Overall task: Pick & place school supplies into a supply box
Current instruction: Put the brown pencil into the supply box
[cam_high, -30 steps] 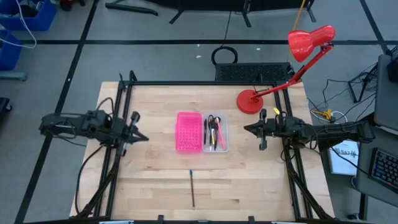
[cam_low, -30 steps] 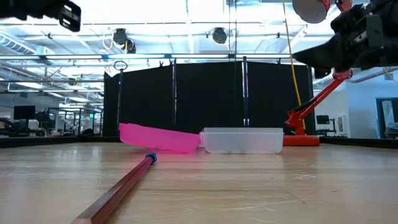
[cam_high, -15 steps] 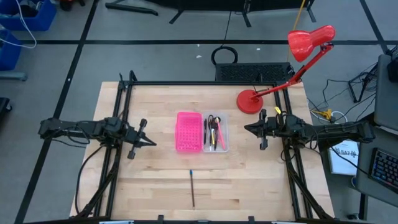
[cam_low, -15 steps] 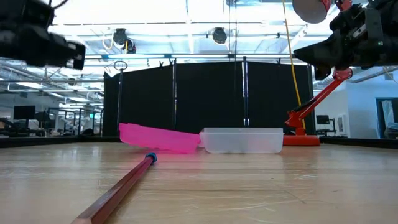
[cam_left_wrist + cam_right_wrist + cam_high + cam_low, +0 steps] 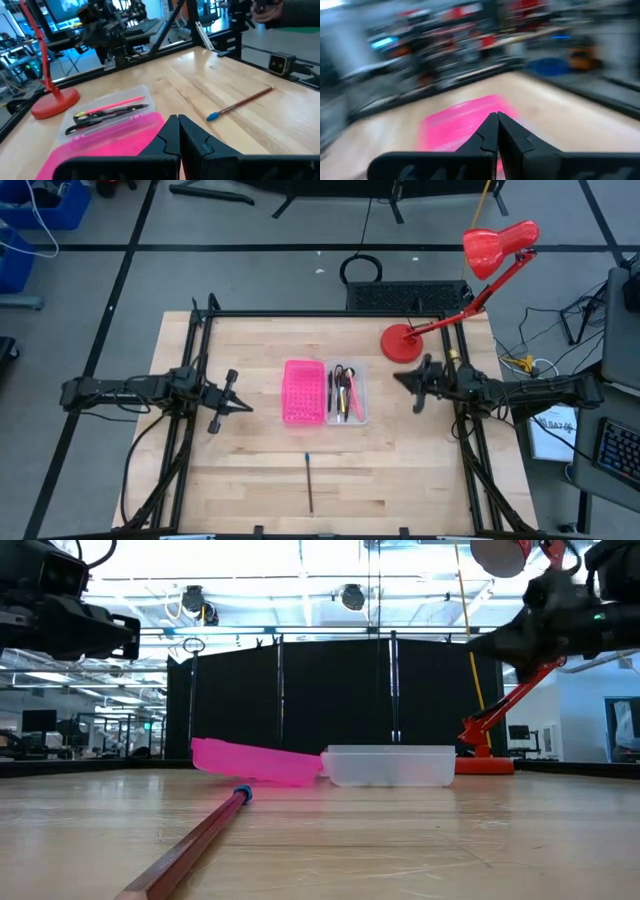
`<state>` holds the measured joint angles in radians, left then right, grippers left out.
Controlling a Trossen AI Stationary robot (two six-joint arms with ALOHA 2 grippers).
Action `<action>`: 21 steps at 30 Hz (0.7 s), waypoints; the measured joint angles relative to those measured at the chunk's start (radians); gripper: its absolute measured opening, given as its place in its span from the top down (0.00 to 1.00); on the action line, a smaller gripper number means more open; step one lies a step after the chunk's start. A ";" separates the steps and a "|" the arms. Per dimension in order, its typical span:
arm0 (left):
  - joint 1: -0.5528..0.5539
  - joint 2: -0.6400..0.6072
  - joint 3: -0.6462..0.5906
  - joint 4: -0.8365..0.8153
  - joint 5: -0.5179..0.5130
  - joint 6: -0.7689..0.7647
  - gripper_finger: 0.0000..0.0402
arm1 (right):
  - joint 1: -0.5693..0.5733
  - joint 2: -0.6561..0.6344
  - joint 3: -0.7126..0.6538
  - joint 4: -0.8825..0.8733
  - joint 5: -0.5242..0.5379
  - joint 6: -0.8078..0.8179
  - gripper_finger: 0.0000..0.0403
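Both grippers hang above the table with fingers pressed together, empty: left gripper beside the pink panel, right gripper beyond the supply box. Between them, that clear box holds pens and scissors. One brown pencil lies nearer the table's front edge, apart from both.

Red desk lamp, black curtain

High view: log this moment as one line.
left gripper: shut, empty | right gripper: shut, empty | pencil: on table | supply box: holds pens
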<state>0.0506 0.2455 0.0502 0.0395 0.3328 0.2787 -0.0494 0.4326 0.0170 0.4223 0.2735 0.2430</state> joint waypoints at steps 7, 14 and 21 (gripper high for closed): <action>0.002 0.001 0.000 0.008 -0.035 -0.051 0.99 | 0.038 0.067 0.056 0.102 0.110 0.115 1.00; 0.003 0.002 0.000 -0.008 -0.198 -0.213 0.96 | 0.268 0.352 0.449 -0.096 0.314 0.091 1.00; 0.002 0.003 0.000 -0.007 -0.248 -0.233 0.97 | 0.475 0.803 1.004 -0.497 0.600 0.240 1.00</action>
<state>0.0530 0.2481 0.0502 0.0322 0.0848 0.0452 0.4254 1.2358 1.0213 -0.0748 0.8735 0.4833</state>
